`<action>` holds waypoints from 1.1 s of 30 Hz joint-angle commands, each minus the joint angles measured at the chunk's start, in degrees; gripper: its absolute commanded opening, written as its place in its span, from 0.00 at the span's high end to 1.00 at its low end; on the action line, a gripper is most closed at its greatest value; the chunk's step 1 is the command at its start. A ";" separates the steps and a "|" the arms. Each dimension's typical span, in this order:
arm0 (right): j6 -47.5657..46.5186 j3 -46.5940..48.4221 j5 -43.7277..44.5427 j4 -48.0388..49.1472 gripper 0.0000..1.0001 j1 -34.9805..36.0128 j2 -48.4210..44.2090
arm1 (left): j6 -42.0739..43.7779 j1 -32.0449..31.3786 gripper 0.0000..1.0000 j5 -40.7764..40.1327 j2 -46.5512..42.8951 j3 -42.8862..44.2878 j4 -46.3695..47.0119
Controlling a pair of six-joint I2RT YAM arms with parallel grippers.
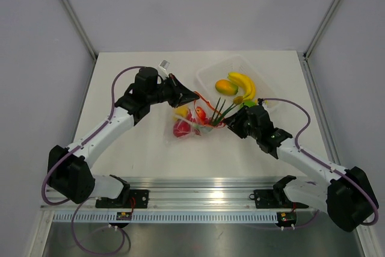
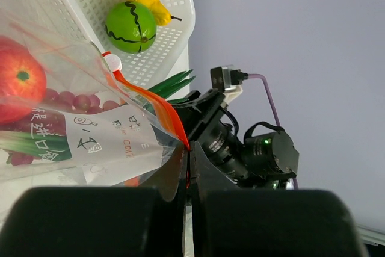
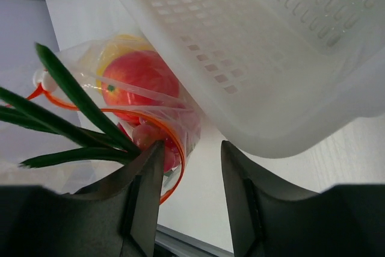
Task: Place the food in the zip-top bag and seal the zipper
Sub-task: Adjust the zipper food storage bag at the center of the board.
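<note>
Your left gripper (image 2: 187,161) sits at the far left corner of the zip-top bag (image 1: 187,126). Its jaws are pressed fully together on the end of the zipper (image 2: 147,97), pinching the orange-red strip and the clear film with it. From that pinch the strip runs along the bag's mouth, which gapes open.

The bag lies on the table (image 1: 132,142). Inside it you can see a red round fruit (image 2: 18,79) and a yellow round fruit, with smaller dark red fruits beneath.

At the bag's right edge, by the mouth, are the green stalks (image 1: 219,109). Their leaves fan away from the bag, and their gathered end meets the tip of one finger of your right gripper (image 3: 191,148). That gripper is just right of the bag, with its jaws standing partly apart. The gap between them shows only the table and the edge of the bag. The stalks are not gripped, only resting against that finger.

Beyond the bag, to its far right, is the white tray (image 1: 210,73). It holds the mango (image 1: 225,86), the banana (image 1: 243,82) and the green round fruit (image 2: 131,26).
</note>
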 commanded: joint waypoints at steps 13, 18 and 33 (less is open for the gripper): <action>-6.19 7.07 -5.29 7.24 1.00 -0.39 7.85 | 1.68 0.52 1.00 1.53 -4.41 2.58 1.21; -17.95 20.57 -6.95 -3.38 1.00 -0.39 6.44 | 8.08 2.54 1.00 -1.45 -5.21 5.90 -8.51; -26.94 31.17 -11.27 -12.44 1.00 -0.22 19.08 | 15.04 3.16 1.00 -2.43 2.06 5.67 -10.32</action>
